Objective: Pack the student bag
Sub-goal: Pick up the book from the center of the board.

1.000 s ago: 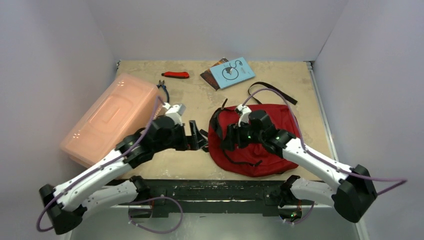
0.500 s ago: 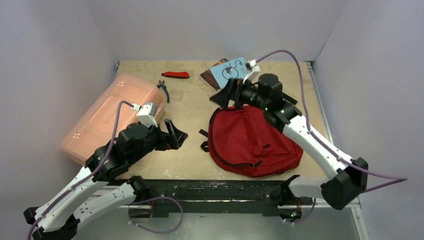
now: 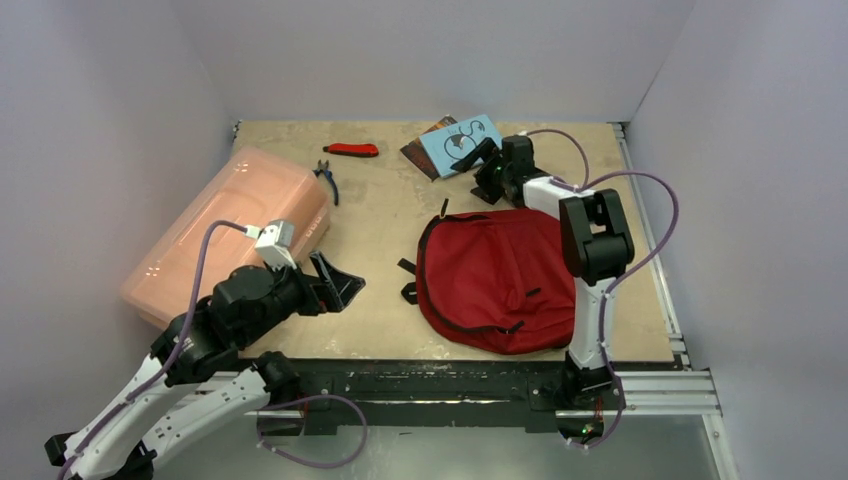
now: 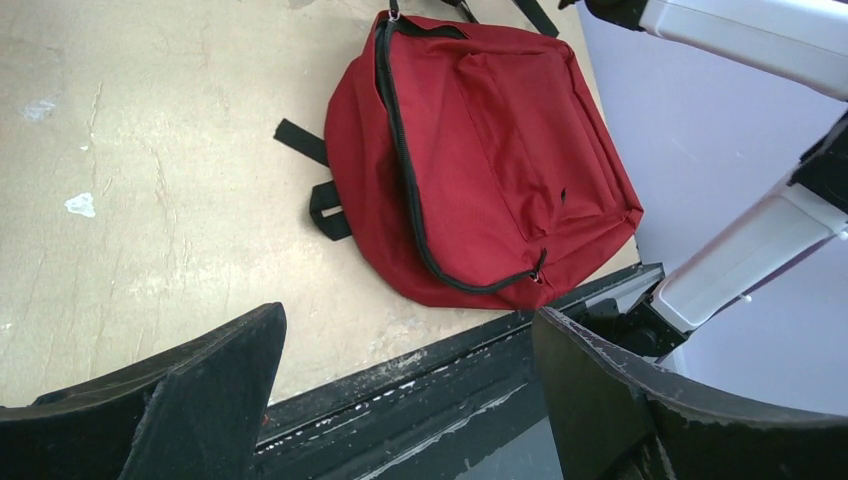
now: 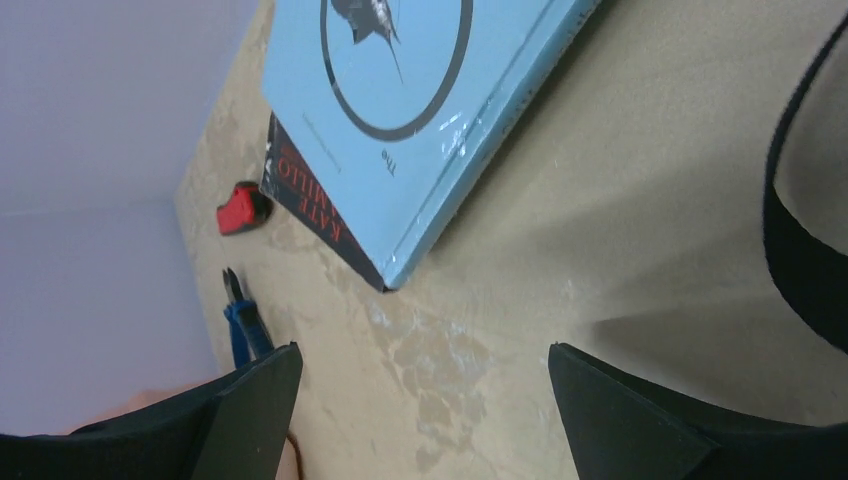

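The red student bag (image 3: 500, 275) lies flat at the near right of the table, its black main zipper open, and it also shows in the left wrist view (image 4: 480, 150). Its black webbing strap (image 5: 800, 230) runs off behind it. My left gripper (image 3: 335, 282) is open and empty, left of the bag and above the table's near edge (image 4: 405, 335). My right gripper (image 3: 468, 160) is open and empty, low over the table beyond the bag and just short of the light blue book (image 3: 462, 140), whose near corner shows ahead of the jaws (image 5: 420, 80).
A dark book (image 5: 310, 195) lies under the blue one. A red utility knife (image 3: 352, 150) and blue-handled pliers (image 3: 327, 180) lie at the back left. A pink translucent plastic box (image 3: 225, 235) stands at the left. Walls enclose three sides.
Both grippers have left the bag. My right arm has swung to the far side toward the books. My left arm has pulled back toward the near left. The bag has settled flat.
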Tool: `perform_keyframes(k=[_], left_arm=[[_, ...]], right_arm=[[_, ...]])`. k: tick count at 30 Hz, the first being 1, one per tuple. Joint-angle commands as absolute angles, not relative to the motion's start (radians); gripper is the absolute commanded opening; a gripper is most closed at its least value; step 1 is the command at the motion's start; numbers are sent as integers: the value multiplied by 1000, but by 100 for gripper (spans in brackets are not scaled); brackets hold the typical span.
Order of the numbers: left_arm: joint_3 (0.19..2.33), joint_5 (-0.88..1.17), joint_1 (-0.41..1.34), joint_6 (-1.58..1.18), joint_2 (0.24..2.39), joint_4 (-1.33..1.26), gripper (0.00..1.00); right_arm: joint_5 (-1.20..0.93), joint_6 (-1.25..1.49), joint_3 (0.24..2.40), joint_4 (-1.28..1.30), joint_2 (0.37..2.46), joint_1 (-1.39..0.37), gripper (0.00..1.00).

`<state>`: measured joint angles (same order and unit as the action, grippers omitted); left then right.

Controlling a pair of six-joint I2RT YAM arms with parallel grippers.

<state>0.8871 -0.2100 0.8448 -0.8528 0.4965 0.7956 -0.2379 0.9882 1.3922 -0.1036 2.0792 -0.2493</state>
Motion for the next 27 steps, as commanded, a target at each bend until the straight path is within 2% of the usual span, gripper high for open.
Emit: perform_keyframes(k=[1,7,14,27], left_arm=[[875,-223,843,-866,468,816,93],[886,-242,842,-842,453,830,93],[890,-242,844,-834,448,826,93],[887,-240,843,-831,443,823,93]], right_arm=[[-215,1152,1511,-245,2133,-244,97],[-185,1304,1542,-260,2234,-241,91],[-166,1513,1423,-391,2241,-241,82],[-128,1608,1403,-564,2334,-238,61]])
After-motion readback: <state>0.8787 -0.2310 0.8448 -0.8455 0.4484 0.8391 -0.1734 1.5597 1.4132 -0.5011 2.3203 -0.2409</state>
